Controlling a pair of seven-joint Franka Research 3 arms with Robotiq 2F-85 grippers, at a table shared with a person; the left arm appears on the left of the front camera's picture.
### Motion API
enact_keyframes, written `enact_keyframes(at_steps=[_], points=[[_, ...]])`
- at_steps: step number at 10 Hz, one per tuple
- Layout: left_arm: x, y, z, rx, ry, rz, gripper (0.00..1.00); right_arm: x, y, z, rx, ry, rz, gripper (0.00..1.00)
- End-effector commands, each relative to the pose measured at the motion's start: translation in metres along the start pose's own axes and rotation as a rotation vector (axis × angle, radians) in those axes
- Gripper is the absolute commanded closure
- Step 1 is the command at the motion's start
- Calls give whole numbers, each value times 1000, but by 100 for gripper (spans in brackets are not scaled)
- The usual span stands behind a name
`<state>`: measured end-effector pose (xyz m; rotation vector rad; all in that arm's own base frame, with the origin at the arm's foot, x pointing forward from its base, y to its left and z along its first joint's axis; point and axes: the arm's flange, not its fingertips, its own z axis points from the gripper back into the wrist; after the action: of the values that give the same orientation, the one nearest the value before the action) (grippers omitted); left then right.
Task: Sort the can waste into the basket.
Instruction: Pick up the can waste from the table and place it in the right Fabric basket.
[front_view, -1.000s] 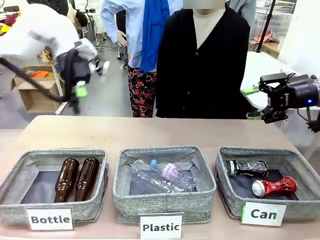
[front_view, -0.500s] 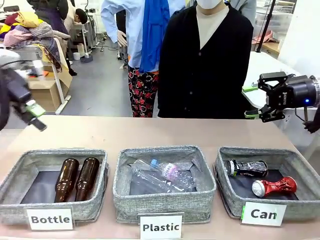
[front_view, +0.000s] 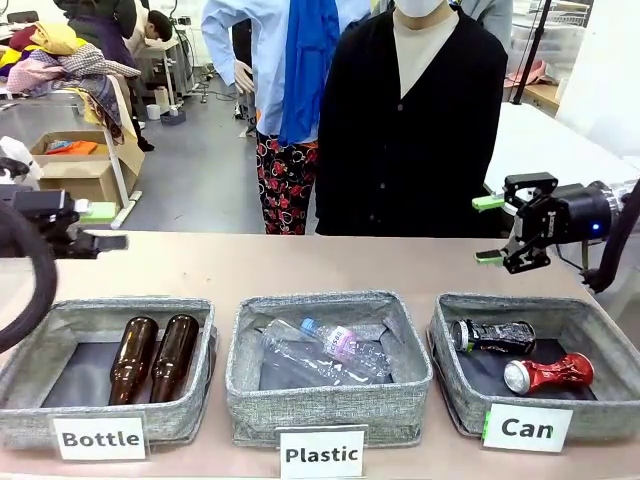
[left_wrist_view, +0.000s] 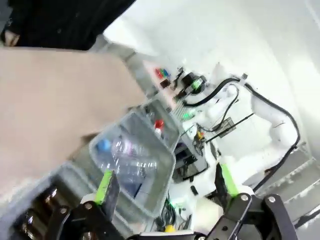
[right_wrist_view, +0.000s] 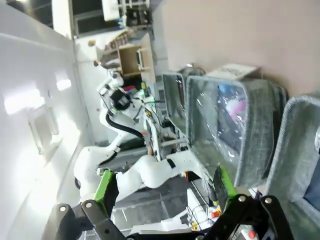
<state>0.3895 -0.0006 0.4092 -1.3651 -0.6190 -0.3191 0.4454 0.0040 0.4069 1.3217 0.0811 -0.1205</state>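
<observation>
Black can and red can lie in Can basket; my left hand and right hand gape empty above counter

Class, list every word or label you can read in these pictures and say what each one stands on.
"Bottle": white label on the left grey bin.
"Plastic": white label on the middle bin.
"Can": white label on the basket.
Print on the black can: too small to read.

front view faces across table; both tilted wrist views share plastic bin.
</observation>
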Motion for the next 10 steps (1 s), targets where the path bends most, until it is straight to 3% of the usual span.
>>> enact_keyframes(at_steps=[1,2,10], points=[[-6,-1,13,51,68,40,0,2,0,2,-58,37,10,0],[-6,-1,13,51,68,40,0,0,0,0,0,0,0,0],[-6,-1,13,51,68,40,0,0,0,0,0,0,0,0]])
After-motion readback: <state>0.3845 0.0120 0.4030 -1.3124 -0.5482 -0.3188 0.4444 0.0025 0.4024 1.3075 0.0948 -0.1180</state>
